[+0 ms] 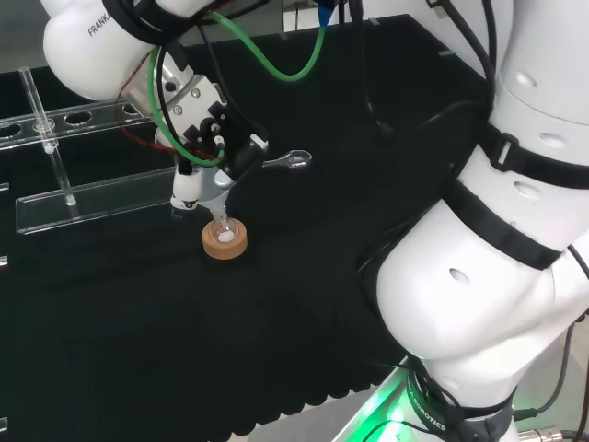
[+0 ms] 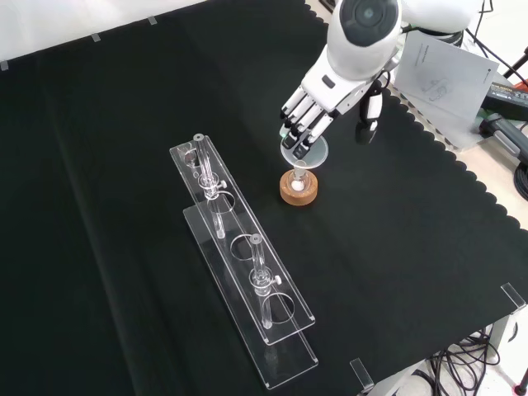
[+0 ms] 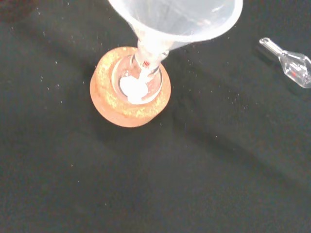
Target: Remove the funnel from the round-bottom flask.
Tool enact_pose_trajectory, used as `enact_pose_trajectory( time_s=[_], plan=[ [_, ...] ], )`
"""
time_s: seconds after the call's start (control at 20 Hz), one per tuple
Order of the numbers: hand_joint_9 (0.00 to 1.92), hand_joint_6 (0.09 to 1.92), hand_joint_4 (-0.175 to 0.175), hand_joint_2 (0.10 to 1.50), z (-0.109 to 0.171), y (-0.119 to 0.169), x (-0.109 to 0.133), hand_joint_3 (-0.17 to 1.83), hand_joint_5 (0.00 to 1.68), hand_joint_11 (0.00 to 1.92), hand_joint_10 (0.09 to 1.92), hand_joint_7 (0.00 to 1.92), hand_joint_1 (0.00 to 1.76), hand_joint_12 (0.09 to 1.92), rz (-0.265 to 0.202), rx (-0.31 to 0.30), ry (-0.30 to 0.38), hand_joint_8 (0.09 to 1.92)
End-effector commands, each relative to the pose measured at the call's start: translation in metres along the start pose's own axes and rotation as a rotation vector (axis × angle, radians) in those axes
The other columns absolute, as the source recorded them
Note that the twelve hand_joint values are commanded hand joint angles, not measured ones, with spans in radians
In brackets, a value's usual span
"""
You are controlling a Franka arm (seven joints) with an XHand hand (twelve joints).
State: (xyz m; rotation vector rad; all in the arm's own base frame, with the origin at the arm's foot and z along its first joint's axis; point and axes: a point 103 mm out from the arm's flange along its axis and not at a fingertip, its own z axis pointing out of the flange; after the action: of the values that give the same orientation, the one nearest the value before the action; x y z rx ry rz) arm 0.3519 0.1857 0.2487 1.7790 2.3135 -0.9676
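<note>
Funnel (image 3: 180, 19): clear, wide cone uppermost, stem seated in the neck of the round-bottom flask; not yet lifted out.

Round-bottom flask (image 3: 138, 82): small, clear glass, upright, a little white matter at its bottom; seated in the cork ring.

Cork ring (image 2: 299, 188): tan stand, flat on the black cloth surface (image 2: 107, 272), near the middle of the front view, just right of the rack.

Hand (image 2: 309, 111): black and white, directly above the funnel; fingers (image 2: 294, 140) pointing down with their tips at the funnel's rim, thumb (image 2: 367, 124) apart to the right in the front view. Contact with the rim looks likely in the front view, but whether the fingers are grasping the funnel or only poised over it cannot be told.

Rack (image 2: 243, 272): clear plastic, two long tiers with round holes, slim posts upright; lying aslant, left of the ring in the front view.

Small glass piece (image 1: 293, 159): clear, bulb with a thin stem, on its side on the cloth, apart from the ring, beyond it to the right in the head view.

Sheet of paper (image 2: 441, 70): at the surface's far right corner in the front view.
</note>
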Motion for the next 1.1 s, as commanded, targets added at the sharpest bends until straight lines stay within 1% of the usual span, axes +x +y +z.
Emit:
enact_pose_trajectory(
  time_s=[0.05, 0.4, 0.6, 0.65, 0.9, 1.1],
  plan=[
    [0.11, 0.09, 0.023, 0.68, 0.017, 0.022, -0.007, 0.20, 0.11, 0.29, 0.80, 0.00, 0.66, 1.49, 0.032, 0.034, -0.019, 0.41],
    [0.12, 0.09, 0.023, 0.68, 0.019, 0.024, -0.008, 0.20, 0.11, 0.30, 0.81, 0.00, 0.66, 1.49, 0.035, 0.049, -0.019, 0.41],
    [0.12, 0.09, 0.023, 0.68, 0.030, 0.033, -0.009, 0.20, 0.11, 0.30, 0.81, 0.00, 0.66, 1.49, 0.027, 0.049, -0.010, 0.42],
    [0.12, 0.09, 0.023, 0.68, 0.029, 0.033, -0.009, 0.20, 0.11, 0.30, 0.81, 0.00, 0.66, 1.49, 0.030, 0.048, -0.017, 0.42],
    [0.15, 0.09, 0.023, 0.68, 0.035, 0.038, -0.007, 0.20, 0.13, 0.32, 0.81, 0.00, 0.66, 1.48, 0.022, 0.054, -0.014, 0.47],
    [0.18, 0.09, 0.022, 0.69, 0.039, 0.041, -0.007, 0.21, 0.14, 0.33, 0.80, 0.00, 0.67, 1.47, 0.023, 0.054, -0.017, 0.52]
  ],
)
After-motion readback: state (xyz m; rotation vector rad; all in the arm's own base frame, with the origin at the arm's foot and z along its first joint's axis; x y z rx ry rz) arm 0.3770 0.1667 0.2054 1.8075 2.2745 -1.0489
